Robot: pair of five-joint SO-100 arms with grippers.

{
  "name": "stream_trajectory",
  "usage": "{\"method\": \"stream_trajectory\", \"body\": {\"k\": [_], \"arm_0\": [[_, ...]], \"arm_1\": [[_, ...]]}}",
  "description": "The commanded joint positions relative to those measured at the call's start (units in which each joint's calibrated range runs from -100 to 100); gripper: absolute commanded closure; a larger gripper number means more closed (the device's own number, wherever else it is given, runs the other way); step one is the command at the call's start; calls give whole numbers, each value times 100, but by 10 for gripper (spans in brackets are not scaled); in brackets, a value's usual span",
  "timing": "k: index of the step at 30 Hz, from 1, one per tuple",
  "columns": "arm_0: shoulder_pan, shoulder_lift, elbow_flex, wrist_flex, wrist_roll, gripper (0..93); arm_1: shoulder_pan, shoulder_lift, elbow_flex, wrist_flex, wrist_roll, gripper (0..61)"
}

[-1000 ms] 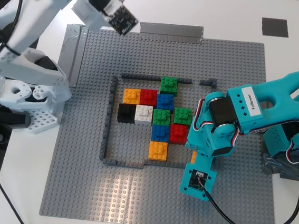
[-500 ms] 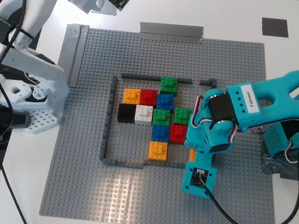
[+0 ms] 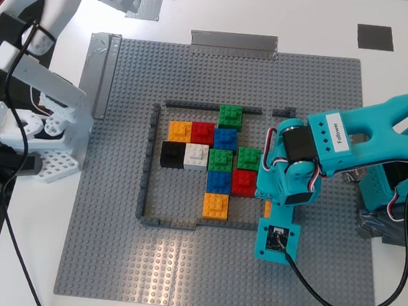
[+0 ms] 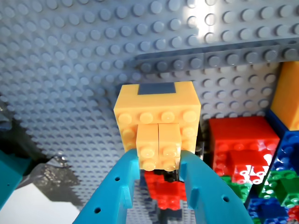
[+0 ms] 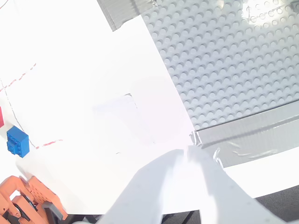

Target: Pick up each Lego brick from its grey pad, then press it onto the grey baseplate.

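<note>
My first gripper (image 4: 159,156), the teal one, is shut on an orange Lego brick (image 4: 158,122). It holds the brick just above the grey baseplate (image 4: 70,70), beside a red brick (image 4: 238,140). In the exterior view this gripper (image 3: 266,209) is at the right side of the dark-grey frame (image 3: 147,162), and only a sliver of the held brick (image 3: 266,209) shows. Two more orange bricks (image 3: 180,130) (image 3: 215,205) sit on the baseplate (image 3: 110,223) inside the frame. The pale grey pad (image 3: 146,7) and the dark pad (image 3: 375,36) are bare. My second gripper (image 5: 189,151), white, looks shut and holds nothing.
Red, green, blue, black and white bricks cluster inside the frame (image 3: 218,158). Silvery tape strips (image 3: 234,42) (image 3: 100,71) hold the baseplate's far edge and its edge on the exterior view's left. A loose blue brick (image 5: 17,141) and an orange object (image 5: 28,200) lie on the white table.
The white arm swung up and away toward the exterior view's top left, uncovering the pale pad. The teal gripper barely moved with its orange brick.
</note>
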State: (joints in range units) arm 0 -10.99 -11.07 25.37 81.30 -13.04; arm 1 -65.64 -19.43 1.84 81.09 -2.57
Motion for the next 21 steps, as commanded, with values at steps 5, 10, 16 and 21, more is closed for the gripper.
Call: {"method": "stream_trajectory", "body": {"k": [5, 10, 16, 21], "arm_0": [[87, -51, 123, -116, 36, 927], [51, -17, 114, -254, 36, 927], [43, -17, 114, -254, 32, 927], [43, -17, 114, -254, 32, 927]], "arm_1": [[169, 578, -1344, 377, -288, 612], [263, 1505, -2066, 597, -220, 612], [445, 1960, -2238, 597, -137, 612], [510, 2183, -1940, 68, -19, 612]]}}
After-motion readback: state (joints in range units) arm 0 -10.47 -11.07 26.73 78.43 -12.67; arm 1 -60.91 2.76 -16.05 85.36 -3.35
